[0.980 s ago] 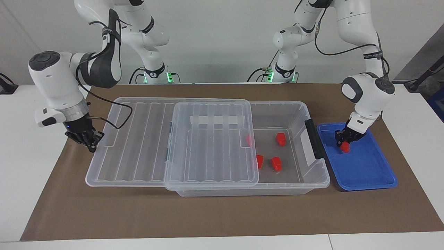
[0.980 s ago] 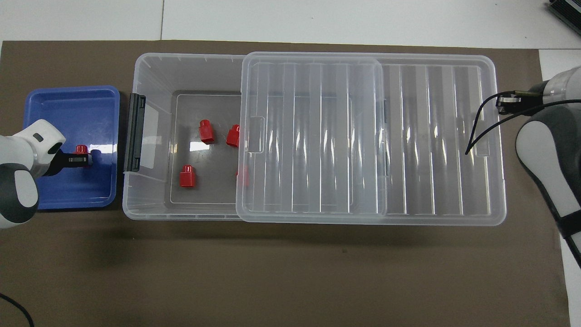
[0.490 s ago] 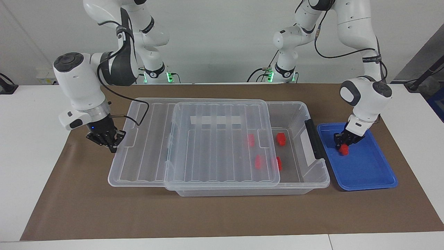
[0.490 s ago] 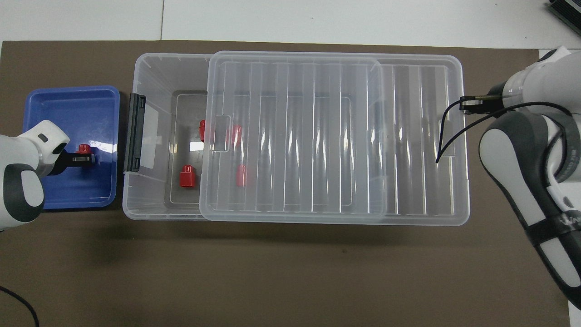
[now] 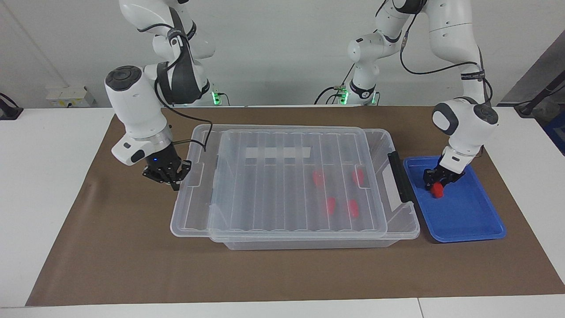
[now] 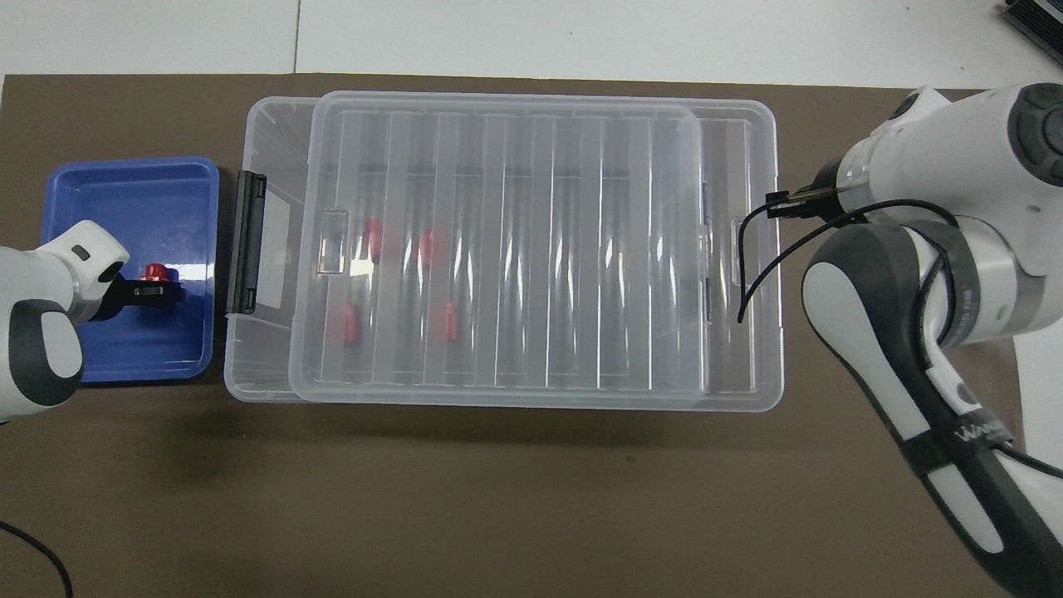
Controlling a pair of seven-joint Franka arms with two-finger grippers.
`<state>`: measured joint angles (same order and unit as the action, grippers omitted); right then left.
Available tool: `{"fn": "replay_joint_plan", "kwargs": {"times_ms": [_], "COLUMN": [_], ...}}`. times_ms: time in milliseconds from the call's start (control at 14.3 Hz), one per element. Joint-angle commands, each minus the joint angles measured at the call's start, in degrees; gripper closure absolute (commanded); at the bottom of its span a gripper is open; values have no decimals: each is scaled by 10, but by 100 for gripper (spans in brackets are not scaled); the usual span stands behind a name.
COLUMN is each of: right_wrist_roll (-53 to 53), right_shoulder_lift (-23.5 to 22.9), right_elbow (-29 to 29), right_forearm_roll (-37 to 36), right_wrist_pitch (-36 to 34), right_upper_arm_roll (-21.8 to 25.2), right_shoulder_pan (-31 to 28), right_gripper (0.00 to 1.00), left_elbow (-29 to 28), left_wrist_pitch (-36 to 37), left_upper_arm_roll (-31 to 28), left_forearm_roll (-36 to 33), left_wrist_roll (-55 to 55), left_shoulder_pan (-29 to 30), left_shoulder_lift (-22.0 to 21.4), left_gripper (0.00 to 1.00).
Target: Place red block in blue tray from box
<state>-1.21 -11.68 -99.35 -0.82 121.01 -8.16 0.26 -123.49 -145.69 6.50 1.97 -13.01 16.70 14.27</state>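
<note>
The blue tray (image 5: 468, 221) lies at the left arm's end of the table. One red block (image 5: 437, 190) rests in it and also shows in the overhead view (image 6: 154, 272). My left gripper (image 5: 435, 179) is low over that block, its open fingers down around it. The clear box (image 5: 399, 223) stands beside the tray. Its ribbed lid (image 5: 287, 176) covers nearly all of it. Several more red blocks (image 5: 329, 204) show through the lid. My right gripper (image 5: 173, 182) is shut on the lid's end edge at the right arm's end. It shows beside the wrist in the overhead view.
The box's black handle (image 5: 399, 176) faces the tray, with a narrow gap between them. A whitish tape strip (image 5: 278, 153) shows through the lid. A brown mat (image 5: 282, 274) covers the table under everything, with bare mat along the edge farthest from the robots.
My right gripper has slid the lid toward the tray end, so it now covers the red blocks in the box. The left gripper and its block have barely moved.
</note>
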Motion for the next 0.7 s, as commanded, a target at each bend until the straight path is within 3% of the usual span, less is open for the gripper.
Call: {"fn": "replay_joint_plan", "kwargs": {"times_ms": [0, 210, 630], "right_wrist_roll": [14, 14, 14], "right_shoulder_lift": [5, 5, 5], "right_elbow": [-5, -5, -5], "right_forearm_roll": [13, 13, 13], "right_wrist_pitch": [-8, -9, -9], "right_upper_arm_roll": [-23, -34, -49], "right_shoulder_pan": [-3, 1, 1], "right_gripper": [100, 100, 100], "left_elbow": [-5, 13, 136], "left_wrist_pitch": [-9, 22, 252], "left_upper_arm_roll": [-6, -6, -6], "left_forearm_roll": [8, 8, 1], "left_wrist_roll": [-2, -1, 0], "left_shoulder_pan": [-10, -10, -9], "left_shoulder_lift": [1, -3, -42], "left_gripper": [22, 23, 21]}}
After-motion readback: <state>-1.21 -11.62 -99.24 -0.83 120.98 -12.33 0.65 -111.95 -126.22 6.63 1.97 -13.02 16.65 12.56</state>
